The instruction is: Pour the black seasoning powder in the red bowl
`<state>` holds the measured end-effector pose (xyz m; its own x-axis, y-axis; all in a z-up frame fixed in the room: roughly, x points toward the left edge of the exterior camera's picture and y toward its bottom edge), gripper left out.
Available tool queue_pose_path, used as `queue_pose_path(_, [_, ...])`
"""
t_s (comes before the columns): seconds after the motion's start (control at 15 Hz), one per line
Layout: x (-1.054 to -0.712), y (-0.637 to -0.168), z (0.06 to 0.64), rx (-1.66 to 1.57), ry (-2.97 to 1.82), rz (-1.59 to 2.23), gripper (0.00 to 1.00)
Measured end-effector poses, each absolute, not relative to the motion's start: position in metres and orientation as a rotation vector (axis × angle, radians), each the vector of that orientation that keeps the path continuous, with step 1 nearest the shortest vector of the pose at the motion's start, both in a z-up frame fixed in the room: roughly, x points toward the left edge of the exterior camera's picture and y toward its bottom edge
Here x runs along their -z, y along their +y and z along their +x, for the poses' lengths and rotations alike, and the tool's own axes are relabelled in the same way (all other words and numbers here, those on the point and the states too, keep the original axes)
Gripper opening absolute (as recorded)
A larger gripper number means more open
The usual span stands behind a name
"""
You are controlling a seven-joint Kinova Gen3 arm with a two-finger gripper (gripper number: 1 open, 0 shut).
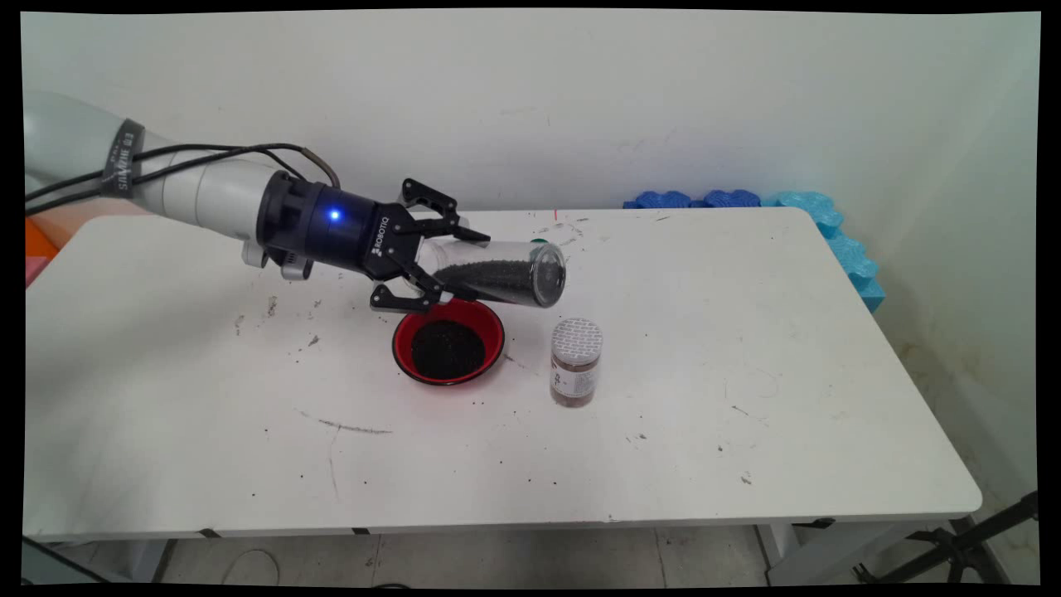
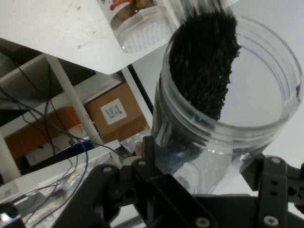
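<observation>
Clearance and obstructions, mid-surface

Red bowl (image 1: 448, 344) sits directly beneath the tilted clear jar (image 1: 497, 274); capped spice jar (image 1: 576, 362) stands just beside the bowl's right. Surface (image 1: 787, 373) right and front lies open; blue foam (image 1: 829, 228) lines the far right edge.

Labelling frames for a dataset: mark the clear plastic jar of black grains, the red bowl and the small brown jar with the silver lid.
clear plastic jar of black grains (image 1: 501, 278), main view, side wall
red bowl (image 1: 492, 326), main view, right rim
small brown jar with the silver lid (image 1: 575, 382), main view, label

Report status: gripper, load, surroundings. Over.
Gripper shut on clear jar, jar on its side, part full of black grains. Red bowl of the same grains directly below. Lidded brown jar upright beside the bowl.
</observation>
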<state>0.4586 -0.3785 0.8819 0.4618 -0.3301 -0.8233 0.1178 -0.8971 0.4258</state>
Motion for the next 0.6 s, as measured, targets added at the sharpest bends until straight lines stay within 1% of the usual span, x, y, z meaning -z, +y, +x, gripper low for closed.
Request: queue_pose_path(0.6, [-0.8826, -0.3804, 0.4573, 1.447, -0.097, 2.283, 0.0])
